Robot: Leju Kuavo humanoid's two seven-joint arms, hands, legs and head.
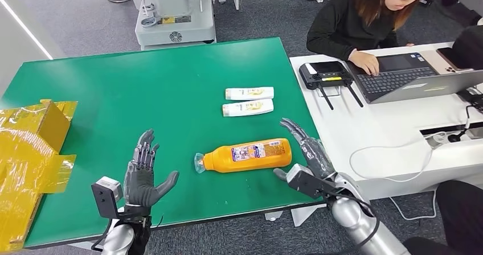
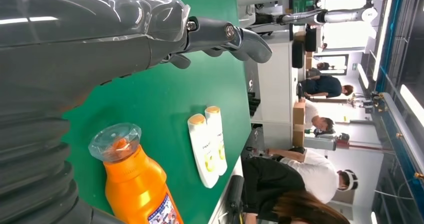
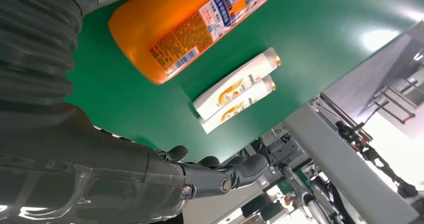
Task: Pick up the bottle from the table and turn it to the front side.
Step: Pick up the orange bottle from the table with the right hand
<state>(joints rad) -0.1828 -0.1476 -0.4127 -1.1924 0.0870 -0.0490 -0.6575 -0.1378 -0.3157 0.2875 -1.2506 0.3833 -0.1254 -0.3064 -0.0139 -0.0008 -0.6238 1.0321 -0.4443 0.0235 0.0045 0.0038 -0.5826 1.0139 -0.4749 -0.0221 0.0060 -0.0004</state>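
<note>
We find the orange bottle (image 1: 246, 155) lying flat on the worktop (image 1: 171, 101) between the left hand (image 1: 142, 172) and right hand (image 1: 305, 149), both with fingers apart and empty, apparently poised to grasp it.

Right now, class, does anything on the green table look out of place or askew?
The orange bottle lies on its side instead of upright, clear cap toward the open left hand, base near the open right hand. Crumpled yellow packaging overhangs the green table's left edge.

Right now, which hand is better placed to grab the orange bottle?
Right, probably. The right hand is open right beside the base of the orange bottle, which lies on its side. The left hand is open too, but farther off, past the cap end.
</note>
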